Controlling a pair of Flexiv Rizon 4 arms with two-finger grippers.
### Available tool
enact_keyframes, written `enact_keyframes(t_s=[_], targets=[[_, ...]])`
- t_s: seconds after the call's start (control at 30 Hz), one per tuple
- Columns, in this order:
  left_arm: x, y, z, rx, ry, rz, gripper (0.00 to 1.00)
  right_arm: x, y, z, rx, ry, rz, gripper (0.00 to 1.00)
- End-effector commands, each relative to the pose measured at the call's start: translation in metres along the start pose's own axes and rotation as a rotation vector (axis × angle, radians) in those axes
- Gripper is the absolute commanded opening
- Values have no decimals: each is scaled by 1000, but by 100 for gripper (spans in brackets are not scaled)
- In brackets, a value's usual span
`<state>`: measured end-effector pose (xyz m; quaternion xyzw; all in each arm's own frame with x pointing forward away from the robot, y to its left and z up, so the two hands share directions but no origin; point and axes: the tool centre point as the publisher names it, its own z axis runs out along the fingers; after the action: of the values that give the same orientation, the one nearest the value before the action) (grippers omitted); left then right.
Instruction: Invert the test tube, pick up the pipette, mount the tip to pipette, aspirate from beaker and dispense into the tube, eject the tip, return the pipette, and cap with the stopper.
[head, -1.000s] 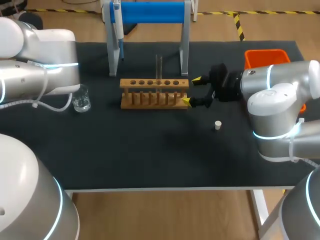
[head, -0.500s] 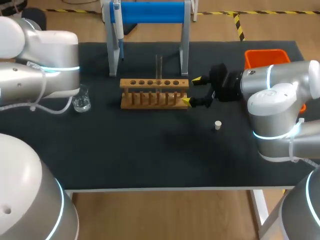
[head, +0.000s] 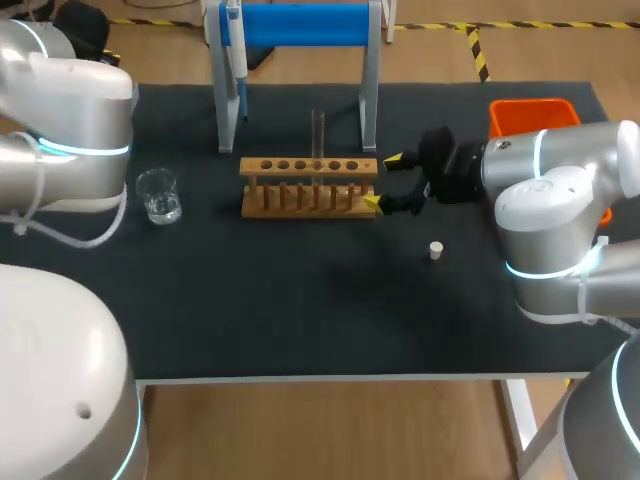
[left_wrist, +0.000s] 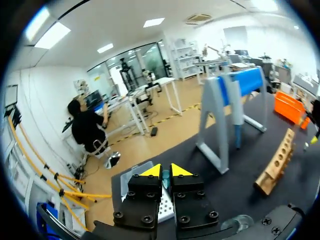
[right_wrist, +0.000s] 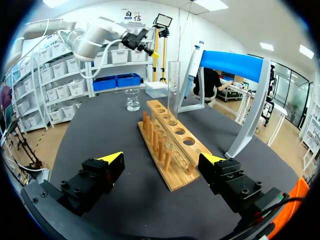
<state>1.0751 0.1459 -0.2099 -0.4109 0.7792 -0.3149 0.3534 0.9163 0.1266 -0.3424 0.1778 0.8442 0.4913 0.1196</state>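
A clear test tube (head: 318, 133) stands upright in the wooden rack (head: 308, 187); it also shows ahead of my right gripper (right_wrist: 173, 90). My right gripper (head: 385, 181) is open, one yellow tip on each side of the rack's right end (right_wrist: 175, 177), touching nothing. The pipette (head: 237, 60) hangs on the blue-barred stand (head: 300, 25). A glass beaker (head: 159, 195) sits left of the rack. The small white stopper (head: 436, 250) lies on the mat near my right arm. My left gripper (left_wrist: 163, 171) is shut on something thin, raised at the table's left end, hidden in the head view.
An orange bin (head: 533, 114) stands at the far right, partly behind my right arm. A pale translucent box (left_wrist: 136, 172) lies below my left gripper near the table's edge. The black mat (head: 300, 300) covers the table in front of the rack.
My left arm has swung back and to the left, uncovering the beaker. The right arm and the things on the table have not moved.
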Motion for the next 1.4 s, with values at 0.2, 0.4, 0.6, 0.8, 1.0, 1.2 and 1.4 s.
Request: enact_keyframes(t_s=[0.2, 0.4, 0.6, 0.8, 1.0, 1.2, 1.4], targets=[[46, -17, -111, 15, 366, 155, 0, 0, -1, 0, -1, 0, -1, 100], [46, -17, -111, 15, 366, 155, 0, 0, -1, 0, -1, 0, -1, 100], [46, -17, -111, 15, 366, 155, 0, 0, -1, 0, -1, 0, -1, 100], [46, -17, -111, 15, 366, 155, 0, 0, -1, 0, -1, 0, -1, 100], [51, -18, -114, 17, 380, 165, 0, 0, -1, 0, -1, 0, -1, 100], [89, -31, -139, -1, 453, 249, 0, 0, -1, 0, -1, 0, -1, 100], [139, -40, -160, 8, 511, 273, 0, 0, -1, 0, -1, 0, -1, 100]])
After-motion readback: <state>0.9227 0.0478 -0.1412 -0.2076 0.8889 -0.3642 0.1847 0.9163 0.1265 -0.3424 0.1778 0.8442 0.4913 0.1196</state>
